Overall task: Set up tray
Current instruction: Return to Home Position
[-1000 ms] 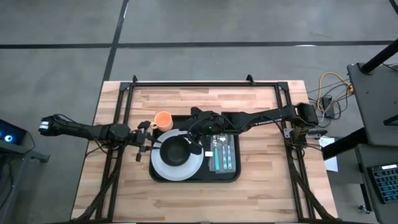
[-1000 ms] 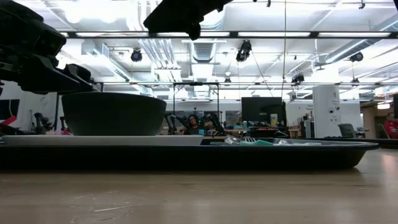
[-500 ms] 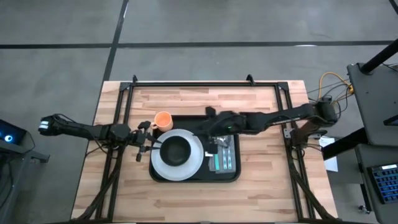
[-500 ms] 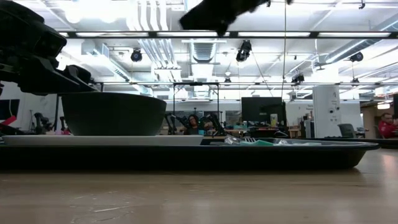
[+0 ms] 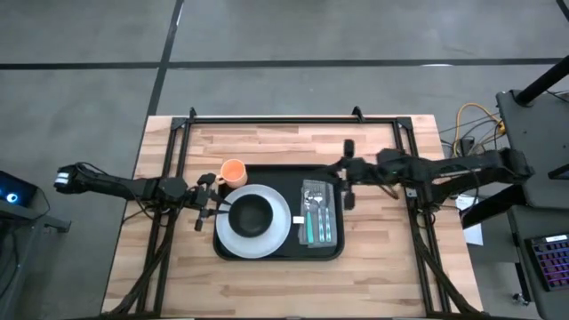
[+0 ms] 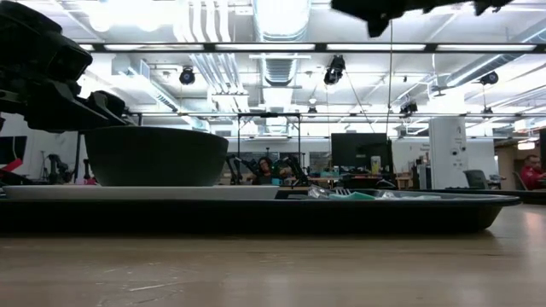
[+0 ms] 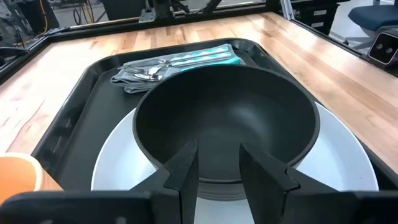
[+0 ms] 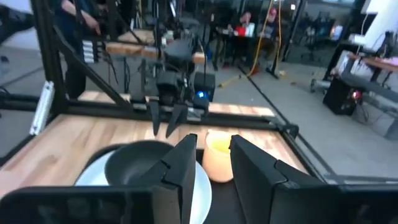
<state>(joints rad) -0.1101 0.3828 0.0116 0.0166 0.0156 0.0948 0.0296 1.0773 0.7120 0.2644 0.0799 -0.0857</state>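
Tray sits just ahead of the right gripper, fingers slightly apart, empty; left gripper, likewise parted, faces bowl.

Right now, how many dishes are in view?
3: a white plate on the tray's left half, a black bowl on that plate, an orange cup at the tray's top-left corner in the high view. None appears hidden.

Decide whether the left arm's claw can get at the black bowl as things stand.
Probably yes: the left claw is open and points straight at the bowl on the white plate, with nothing between them.
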